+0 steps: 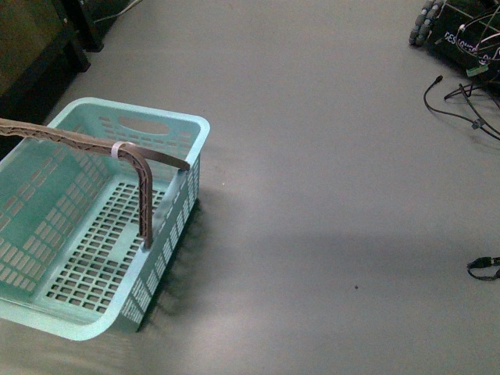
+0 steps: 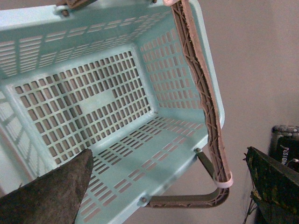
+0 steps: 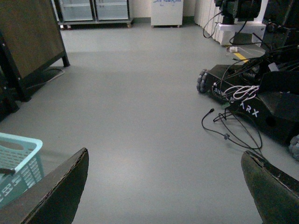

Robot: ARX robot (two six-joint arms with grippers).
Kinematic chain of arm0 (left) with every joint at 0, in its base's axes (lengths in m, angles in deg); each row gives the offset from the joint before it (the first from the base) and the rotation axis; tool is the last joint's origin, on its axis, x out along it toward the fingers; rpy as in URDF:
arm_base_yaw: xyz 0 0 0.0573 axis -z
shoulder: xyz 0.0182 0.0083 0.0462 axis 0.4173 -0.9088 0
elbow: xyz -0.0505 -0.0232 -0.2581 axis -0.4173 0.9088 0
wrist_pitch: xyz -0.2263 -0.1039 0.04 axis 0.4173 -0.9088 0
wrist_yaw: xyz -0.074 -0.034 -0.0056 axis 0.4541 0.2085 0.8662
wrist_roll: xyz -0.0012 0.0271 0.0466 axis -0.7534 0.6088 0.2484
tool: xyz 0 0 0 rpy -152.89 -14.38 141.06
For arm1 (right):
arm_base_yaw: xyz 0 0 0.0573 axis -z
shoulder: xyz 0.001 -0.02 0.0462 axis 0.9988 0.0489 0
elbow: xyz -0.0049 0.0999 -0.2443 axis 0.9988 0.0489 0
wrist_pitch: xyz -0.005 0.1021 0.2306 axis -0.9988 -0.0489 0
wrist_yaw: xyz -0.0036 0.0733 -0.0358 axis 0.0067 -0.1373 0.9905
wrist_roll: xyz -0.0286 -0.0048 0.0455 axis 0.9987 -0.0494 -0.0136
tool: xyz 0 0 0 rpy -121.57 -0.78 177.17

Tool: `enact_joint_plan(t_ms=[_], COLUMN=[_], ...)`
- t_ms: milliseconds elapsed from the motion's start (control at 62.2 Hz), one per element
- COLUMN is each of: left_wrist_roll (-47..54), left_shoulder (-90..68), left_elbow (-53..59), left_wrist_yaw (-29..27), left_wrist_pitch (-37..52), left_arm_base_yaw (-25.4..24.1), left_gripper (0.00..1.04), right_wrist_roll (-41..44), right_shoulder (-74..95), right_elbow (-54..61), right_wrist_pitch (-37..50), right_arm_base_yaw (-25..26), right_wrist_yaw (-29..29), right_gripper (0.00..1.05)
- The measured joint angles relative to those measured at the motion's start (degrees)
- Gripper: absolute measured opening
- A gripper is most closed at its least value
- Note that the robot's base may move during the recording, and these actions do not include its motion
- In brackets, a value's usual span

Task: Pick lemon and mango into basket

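Since the dark pads [image 2: 53, 193] of the left gripper [image 2: 168, 154] stand wide apart with nothing between them, and the right gripper [image 3: 164, 155] is just as spread and just as empty, neither arm carries any fruit. Beyond the left fingertips lies the slotted floor of the pale teal basket [image 1: 168, 121], seen from above and bare of fruit; its brown hoop handle [image 1: 144, 195], bound with a white tie [image 1: 117, 150], arches over the opening. Beyond the right fingertips there is only grey floor [image 3: 140, 93], a corner of the basket, loose black cables [image 3: 229, 133] and a wheeled robot base [image 3: 261, 102] farther off. Neither the lemon nor the mango shows in any view, so where they lie cannot be told. The task seems to be at its very start, with reaching for the basket's brown handle as the step in hand. To do it well, the left arm should probably keep the jaws open on the approach, close across the handle's narrower width, and stay clear of the cables.
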Motion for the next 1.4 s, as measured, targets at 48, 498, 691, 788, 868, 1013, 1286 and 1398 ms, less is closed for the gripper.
enact_joint_plan(t_ms=[48, 498, 691, 788, 868, 1013, 1286, 1398], left_wrist_roll=[-1.3, -7.6, -9.4, -9.7, -9.8, -9.8, -9.9, -11.2], left_shoulder=[-1.8, -18.7, -26.5, -29.6, -31.7, -33.7, -34.6, -33.2], left_elbow=[-1.1, -14.6, -23.4, -27.0, -29.4, -31.0, -29.9, -28.3], left_wrist_yaw=[-0.5, -4.2, -5.0, -5.7, -5.9, -6.0, -6.0, -5.5], left_wrist_pitch=[0.9, 4.0, 3.5, 2.8, 2.5, 2.4, 2.6, 3.5], left_arm_base_yaw=[0.6, 6.3, 8.0, 8.7, 9.2, 9.7, 9.3, 9.3], left_gripper=[0.98, 0.98, 0.98, 0.98, 0.98, 0.87, 0.35, 0.16], right_wrist_roll=[0.0, 0.0, 0.0, 0.0, 0.0, 0.0, 0.0, 0.0], right_shoulder=[0.0, 0.0, 0.0, 0.0, 0.0, 0.0, 0.0, 0.0], right_elbow=[0.0, 0.0, 0.0, 0.0, 0.0, 0.0, 0.0, 0.0], right_wrist_pitch=[0.0, 0.0, 0.0, 0.0, 0.0, 0.0, 0.0, 0.0], right_arm_base_yaw=[0.0, 0.0, 0.0, 0.0, 0.0, 0.0, 0.0, 0.0], right_wrist_yaw=[0.0, 0.0, 0.0, 0.0, 0.0, 0.0, 0.0, 0.0], right_gripper=[0.96, 0.96, 0.96, 0.96, 0.96, 0.96, 0.96, 0.96])
